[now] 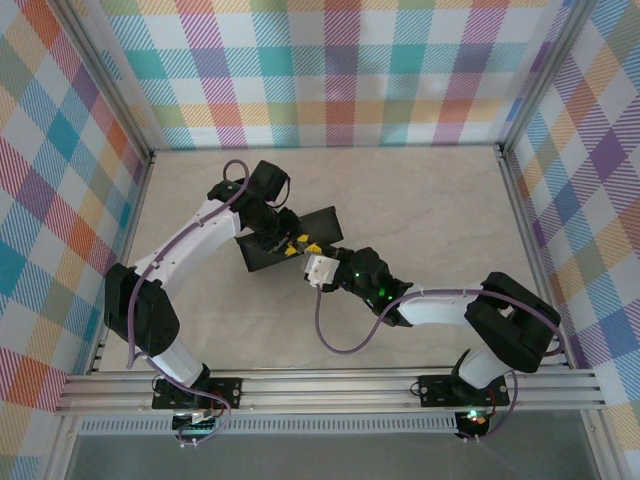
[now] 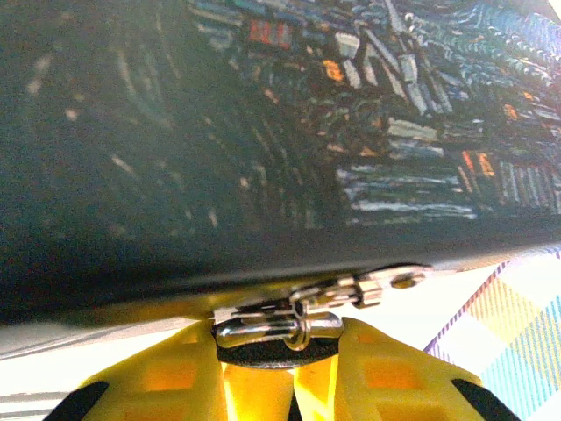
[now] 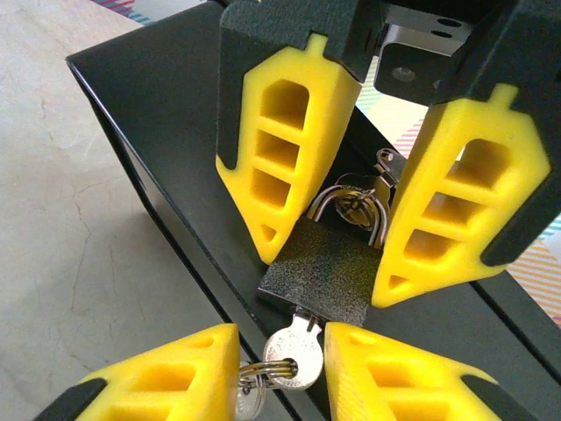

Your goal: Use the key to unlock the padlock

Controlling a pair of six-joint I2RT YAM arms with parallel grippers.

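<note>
My left gripper (image 3: 326, 276) is clamped on the padlock (image 3: 329, 263), one pad on each side of its body. It hangs at the near-right edge of the black box (image 3: 166, 114), mid-table (image 1: 420, 200). The shackle runs through the box's hasp. The key (image 3: 296, 355) is in the lock's bottom. My right gripper (image 3: 280, 342) is narrow around the key's head, right pad touching it. I cannot tell if it's a real pinch.
</note>
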